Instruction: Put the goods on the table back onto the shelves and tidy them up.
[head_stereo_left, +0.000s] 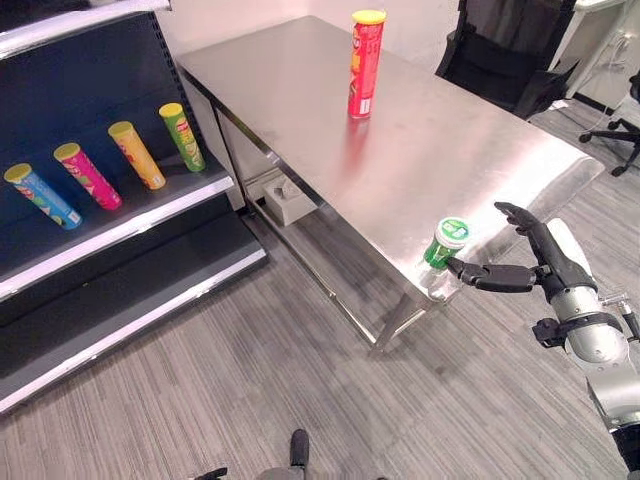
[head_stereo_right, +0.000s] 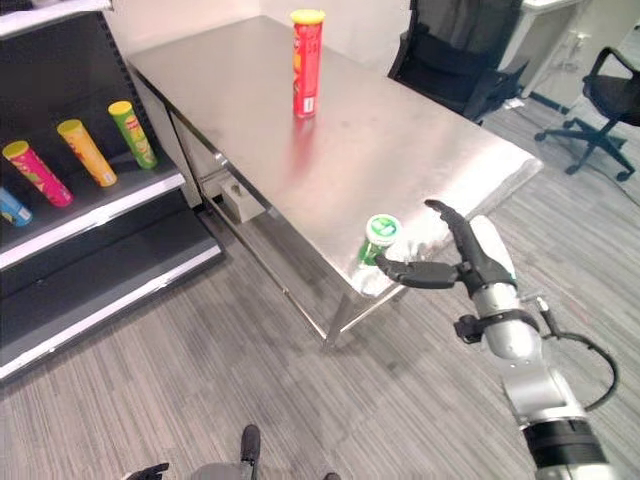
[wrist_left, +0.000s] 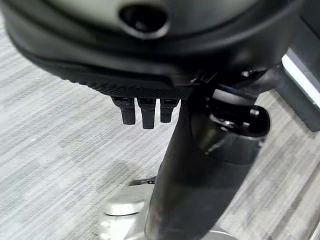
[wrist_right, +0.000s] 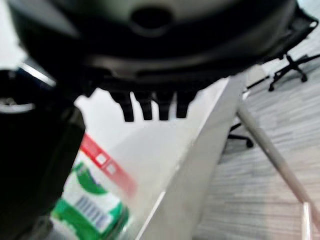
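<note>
My right hand (head_stereo_left: 540, 262) is open, thumb touching the green can (head_stereo_left: 445, 243) at the table (head_stereo_left: 420, 150) corner; left hand (wrist_left: 150, 65) relaxed.

The table (head_stereo_left: 420, 150) is showing brushed, softly glossy metal, mirroring the glossy red can (head_stereo_left: 365, 65). The floor (head_stereo_left: 250, 370) is looking like matt grey wood-grain. The shelves (head_stereo_left: 110, 235) are showing matt dark panels.

No print on the cans (head_stereo_left: 366, 65) is legible (all too small).

Steel table (head_stereo_left: 470, 150) carries a red can (head_stereo_left: 365, 65) (upright) and a green can (head_stereo_left: 443, 243).
</note>
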